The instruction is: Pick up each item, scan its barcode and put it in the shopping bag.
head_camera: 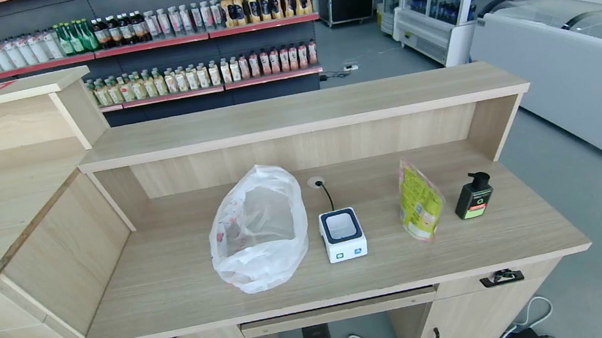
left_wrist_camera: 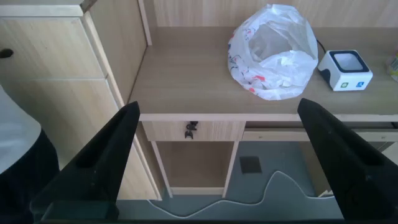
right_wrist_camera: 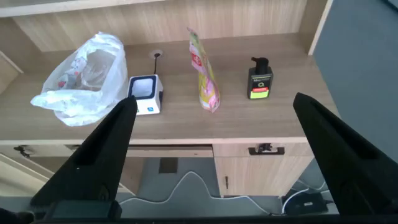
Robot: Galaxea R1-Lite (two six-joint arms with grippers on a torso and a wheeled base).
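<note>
The green pouch (head_camera: 419,199) stands tall just right of the scanner (head_camera: 342,234), nearer the right gripper (right_wrist_camera: 214,101), which is wide open and empty.

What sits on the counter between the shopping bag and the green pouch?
The scanner, close beside the bag and apart from the pouch, as the head view shows.
</note>
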